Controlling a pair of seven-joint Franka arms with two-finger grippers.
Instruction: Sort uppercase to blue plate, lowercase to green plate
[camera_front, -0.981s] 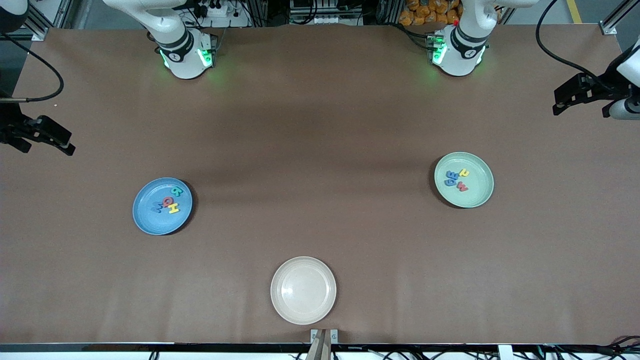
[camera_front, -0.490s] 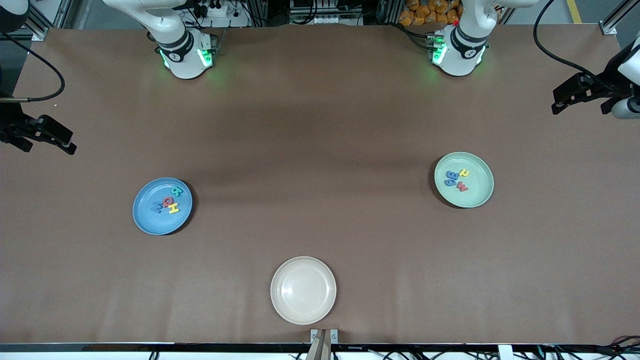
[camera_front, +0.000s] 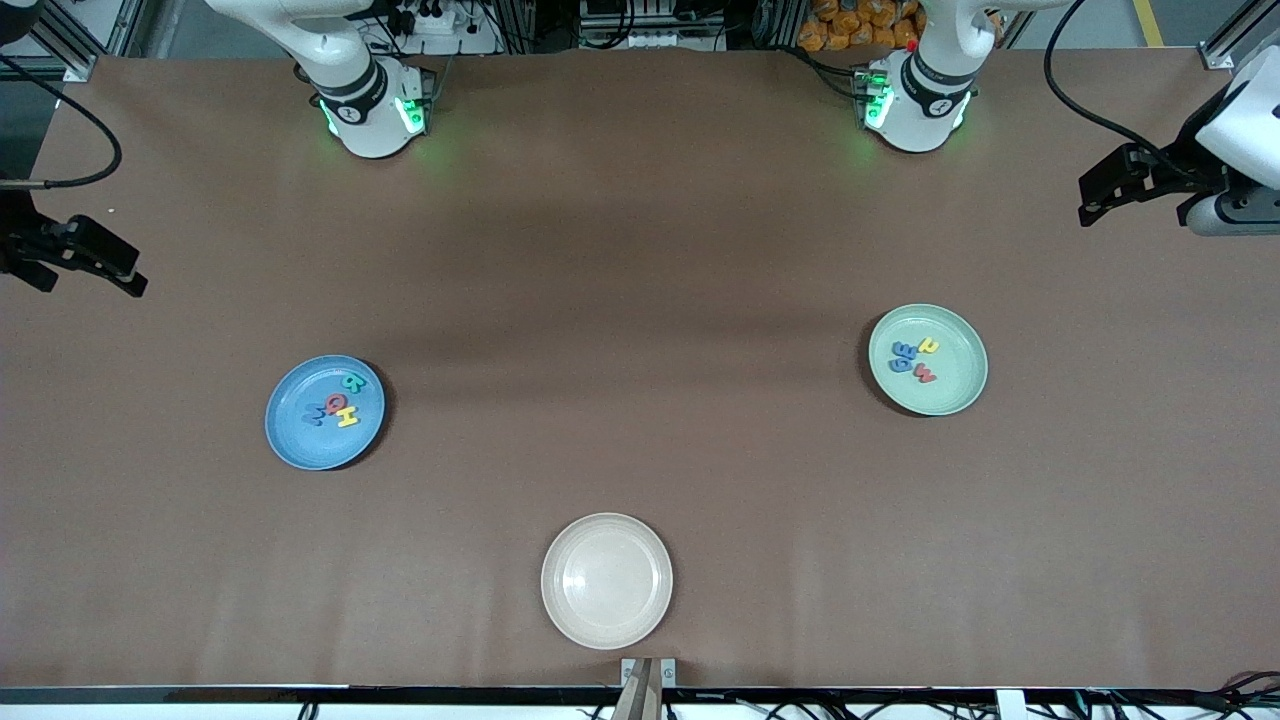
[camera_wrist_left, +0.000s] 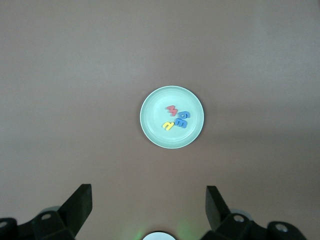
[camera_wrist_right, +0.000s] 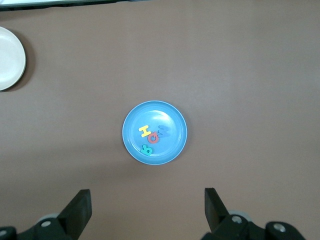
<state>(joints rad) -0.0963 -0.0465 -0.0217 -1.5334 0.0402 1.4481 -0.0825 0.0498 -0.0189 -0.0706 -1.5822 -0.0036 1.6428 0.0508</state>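
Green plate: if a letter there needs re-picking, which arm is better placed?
Left, likely: the open left gripper is over the table end by the green plate; the right gripper is over the end by the blue plate.

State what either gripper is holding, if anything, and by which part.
Nothing is held. The left gripper and right gripper are both open and empty, high above the green plate and blue plate, where the letters lie.
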